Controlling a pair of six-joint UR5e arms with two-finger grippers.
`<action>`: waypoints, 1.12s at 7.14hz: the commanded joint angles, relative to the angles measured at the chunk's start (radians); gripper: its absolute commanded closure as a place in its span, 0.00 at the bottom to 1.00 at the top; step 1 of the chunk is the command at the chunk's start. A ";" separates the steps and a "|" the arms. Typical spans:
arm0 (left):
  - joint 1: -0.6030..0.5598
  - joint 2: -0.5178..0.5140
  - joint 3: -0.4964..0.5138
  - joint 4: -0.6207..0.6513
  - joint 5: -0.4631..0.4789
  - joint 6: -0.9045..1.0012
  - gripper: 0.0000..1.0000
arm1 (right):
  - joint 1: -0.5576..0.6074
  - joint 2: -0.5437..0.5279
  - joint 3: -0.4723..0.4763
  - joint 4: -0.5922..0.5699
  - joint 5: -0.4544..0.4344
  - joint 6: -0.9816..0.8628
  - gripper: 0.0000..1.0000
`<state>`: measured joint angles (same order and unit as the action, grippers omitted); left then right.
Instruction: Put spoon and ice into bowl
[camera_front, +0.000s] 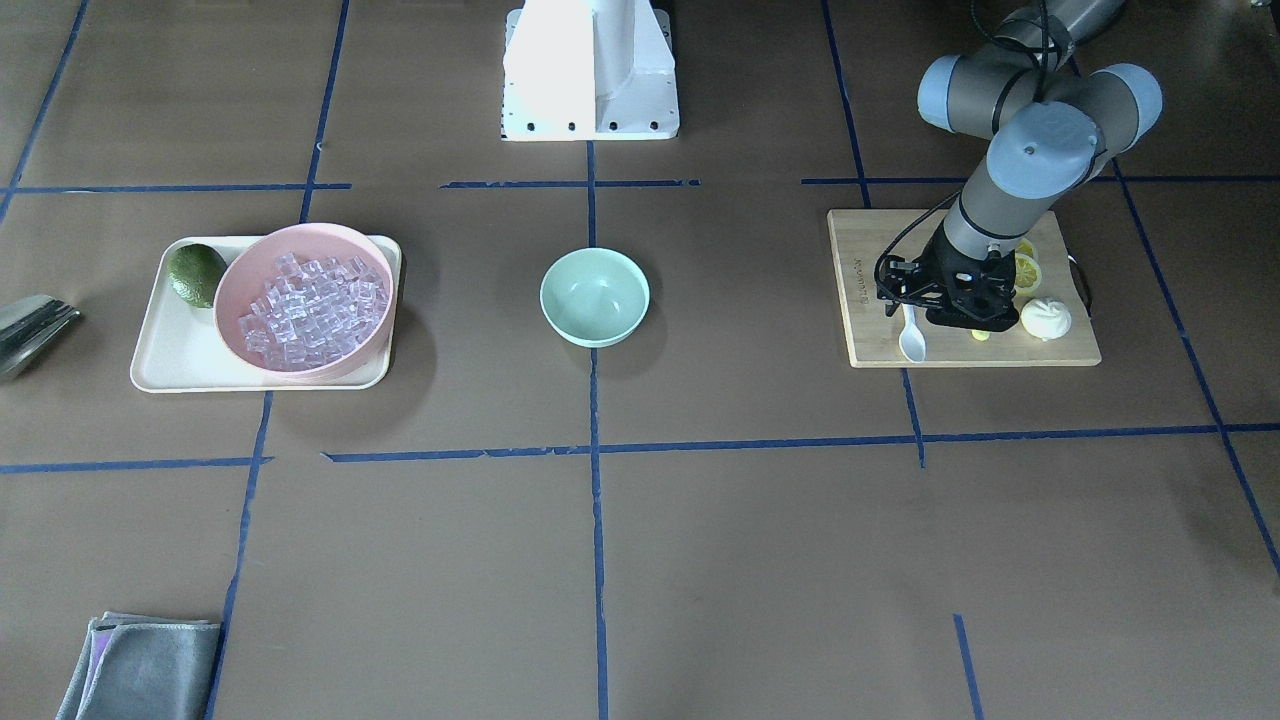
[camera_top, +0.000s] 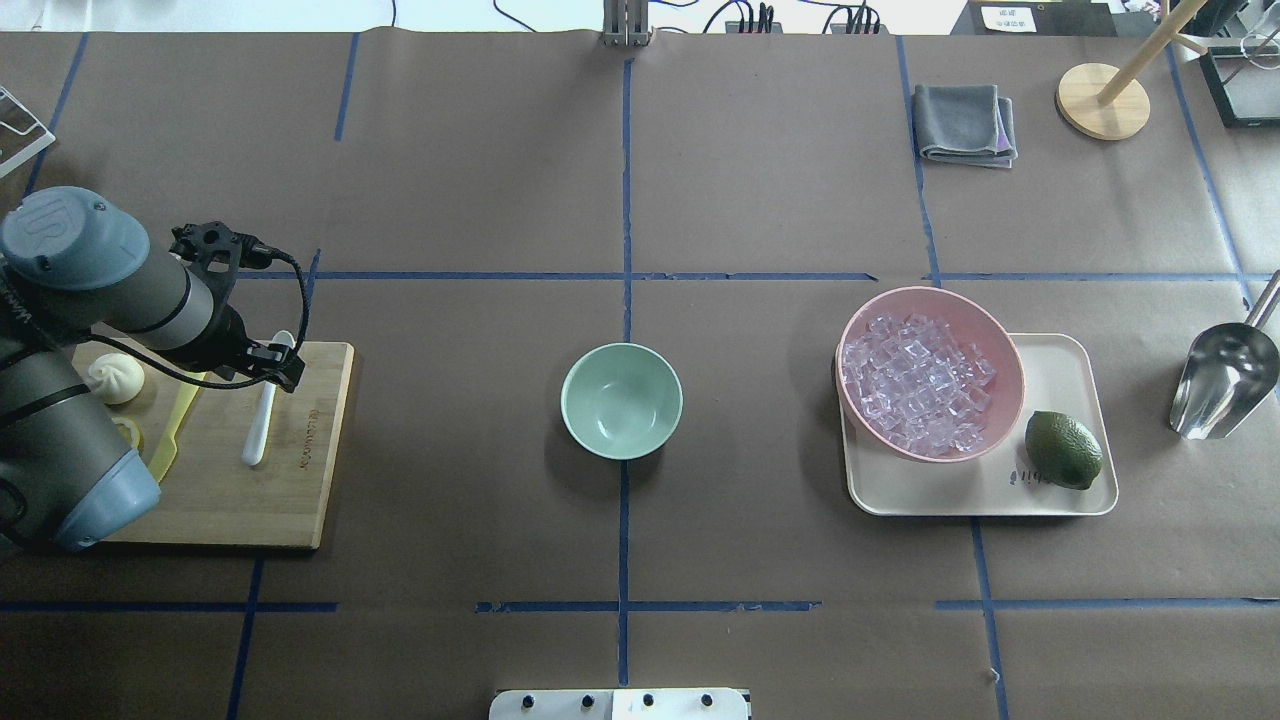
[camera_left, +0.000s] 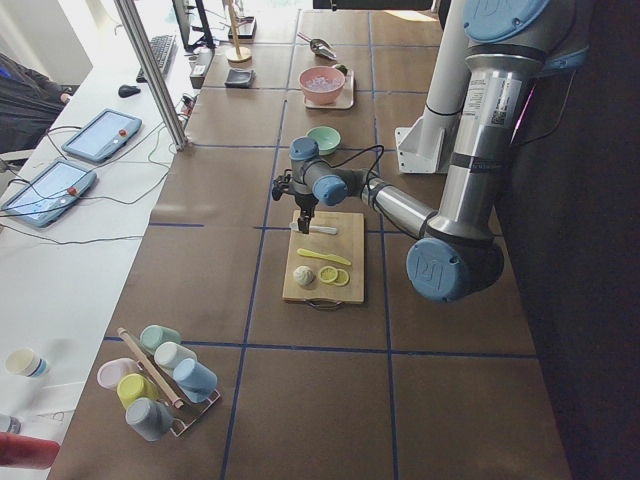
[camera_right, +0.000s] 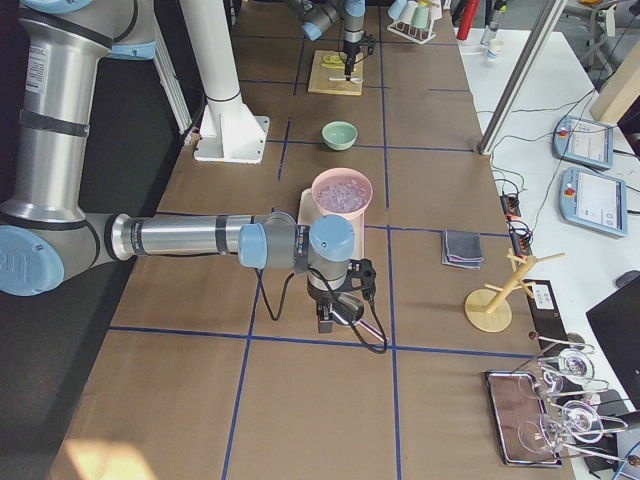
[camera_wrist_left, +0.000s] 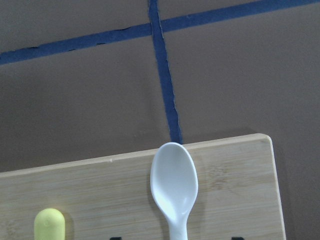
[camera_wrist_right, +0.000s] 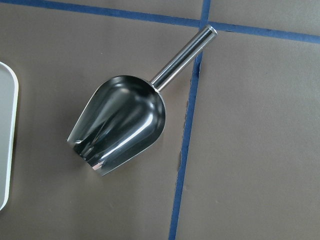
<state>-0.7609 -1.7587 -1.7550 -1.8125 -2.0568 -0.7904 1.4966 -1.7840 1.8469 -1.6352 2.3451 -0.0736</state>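
The white spoon (camera_front: 911, 338) lies on the wooden cutting board (camera_front: 1000, 350), scoop pointing away from the robot; it also shows in the overhead view (camera_top: 262, 420) and the left wrist view (camera_wrist_left: 174, 182). My left gripper (camera_front: 915, 305) hangs low over the spoon's handle, open, with a fingertip on each side of it. The mint-green bowl (camera_top: 621, 400) stands empty at the table's middle. Clear ice cubes (camera_top: 920, 390) fill the pink bowl (camera_top: 1000, 345). My right gripper (camera_right: 335, 312) hovers over a metal scoop (camera_wrist_right: 120, 125); I cannot tell whether it is open or shut.
The pink bowl and an avocado (camera_top: 1063, 450) sit on a cream tray (camera_top: 1000, 495). A yellow-green knife (camera_top: 175, 440), a bun (camera_top: 115, 378) and lemon slices share the cutting board. A folded grey cloth (camera_top: 962, 123) and a wooden stand (camera_top: 1102, 100) are at the far side.
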 joint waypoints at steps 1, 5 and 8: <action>0.002 -0.001 0.012 -0.005 0.000 0.000 0.29 | -0.001 0.000 0.000 0.000 -0.001 0.000 0.00; 0.023 -0.004 0.014 -0.004 0.000 0.000 0.47 | -0.001 0.000 -0.002 0.000 -0.001 0.000 0.00; 0.025 -0.002 0.014 -0.005 -0.002 0.000 0.81 | -0.001 0.000 -0.002 0.000 -0.001 0.000 0.00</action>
<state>-0.7369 -1.7617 -1.7412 -1.8167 -2.0575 -0.7900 1.4960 -1.7840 1.8455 -1.6352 2.3439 -0.0736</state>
